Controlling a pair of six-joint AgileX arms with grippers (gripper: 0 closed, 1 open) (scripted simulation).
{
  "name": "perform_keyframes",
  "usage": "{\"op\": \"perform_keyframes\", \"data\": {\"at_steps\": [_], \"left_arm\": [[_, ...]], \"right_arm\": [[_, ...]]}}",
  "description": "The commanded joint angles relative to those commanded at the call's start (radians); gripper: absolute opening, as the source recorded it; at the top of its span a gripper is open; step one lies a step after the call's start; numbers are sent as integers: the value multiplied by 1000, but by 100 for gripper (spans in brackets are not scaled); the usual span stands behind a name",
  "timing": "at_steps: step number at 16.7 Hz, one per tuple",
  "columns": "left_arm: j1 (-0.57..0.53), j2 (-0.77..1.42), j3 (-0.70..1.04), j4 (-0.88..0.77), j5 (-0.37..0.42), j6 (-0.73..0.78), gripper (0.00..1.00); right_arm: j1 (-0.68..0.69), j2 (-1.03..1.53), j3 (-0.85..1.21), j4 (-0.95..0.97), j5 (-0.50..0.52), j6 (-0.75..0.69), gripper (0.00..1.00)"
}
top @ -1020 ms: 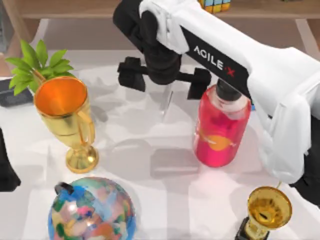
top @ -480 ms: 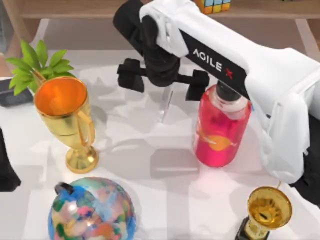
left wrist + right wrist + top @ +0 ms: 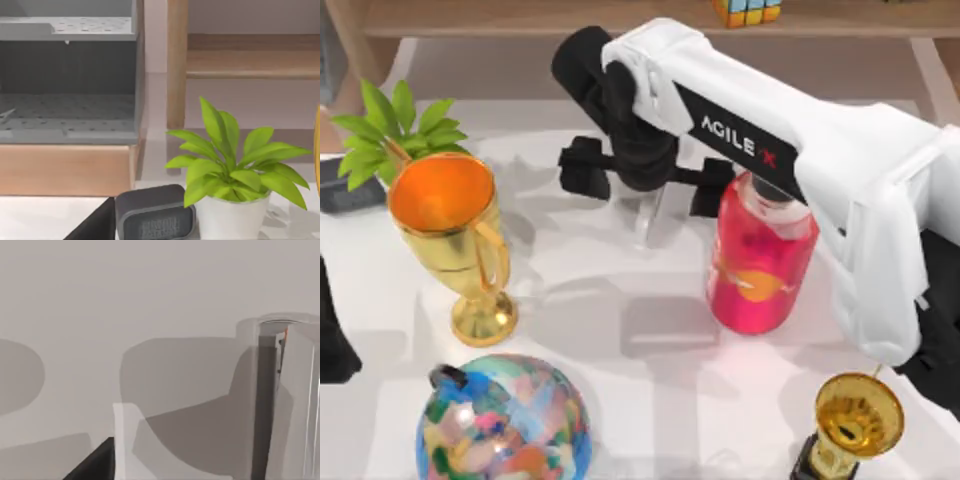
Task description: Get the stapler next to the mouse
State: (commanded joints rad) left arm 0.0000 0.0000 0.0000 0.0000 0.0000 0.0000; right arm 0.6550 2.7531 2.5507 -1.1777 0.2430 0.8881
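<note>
- Top view, near edge: my left arm (image 3: 332,340) sits parked at the table's (image 3: 620,400) left side, its gripper state impossible to tell.
- Farther back, my right gripper (image 3: 648,178) hovers with fingers spread over the clear stapler (image 3: 651,212), just beside the pink bottle (image 3: 760,262).

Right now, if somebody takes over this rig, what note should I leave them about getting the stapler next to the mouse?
Right gripper: open, fingers spread wide, low over the middle of the table, close beside the red bottle.
Left arm: parked at the table's left edge.
Stapler: the slim clear piece just below the right gripper in the top view, not gripped.
Mouse: I cannot make it out in these views.
Done: the approach to the stapler.
Left: close on the stapler, lift it, find the mouse and set the stapler beside it.
</note>
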Motion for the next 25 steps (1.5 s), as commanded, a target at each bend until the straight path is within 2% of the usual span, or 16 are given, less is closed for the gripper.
{"op": "perform_keyframes", "data": {"at_steps": [13, 25], "left_arm": [[0, 0, 0, 0, 0, 0, 100], [0, 0, 0, 0, 0, 0, 100]], "right_arm": [[0, 0, 0, 0, 0, 0, 2], [4, 11, 35, -28, -1, 2, 0]]}}
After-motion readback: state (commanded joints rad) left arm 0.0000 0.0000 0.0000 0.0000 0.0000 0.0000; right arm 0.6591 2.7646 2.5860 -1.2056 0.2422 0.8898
